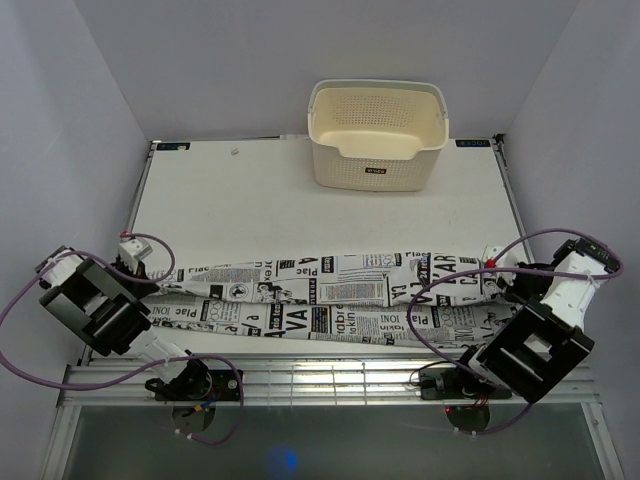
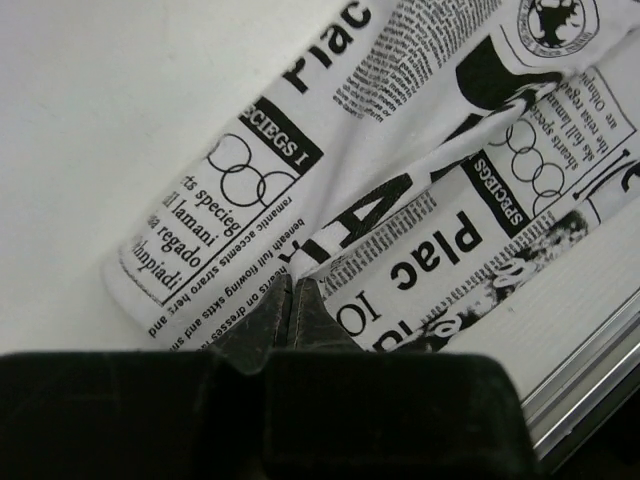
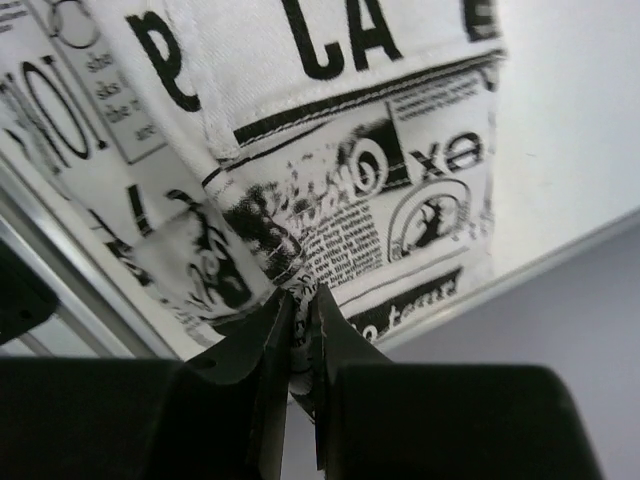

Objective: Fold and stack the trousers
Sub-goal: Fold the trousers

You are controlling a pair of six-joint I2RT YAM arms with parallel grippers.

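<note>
My left gripper (image 2: 292, 292) and right gripper (image 3: 303, 305) each pinch one end of the trousers (image 1: 330, 295), which lie stretched long between them. No crosswise fold is visible yet, so I judge that folding and stacking remain.

Trousers (image 1: 330, 295) of soft matt cloth; table (image 1: 250, 200) smooth, matt white; basket (image 1: 340, 165) of perforated cream plastic, faintly glossy; rail (image 1: 330, 375) of ribbed, shiny metal.

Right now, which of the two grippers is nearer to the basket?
The right gripper, shut on the right end of the newspaper-print trousers. The cream perforated basket stands right of centre at the back, so the left gripper is farther from it.
</note>
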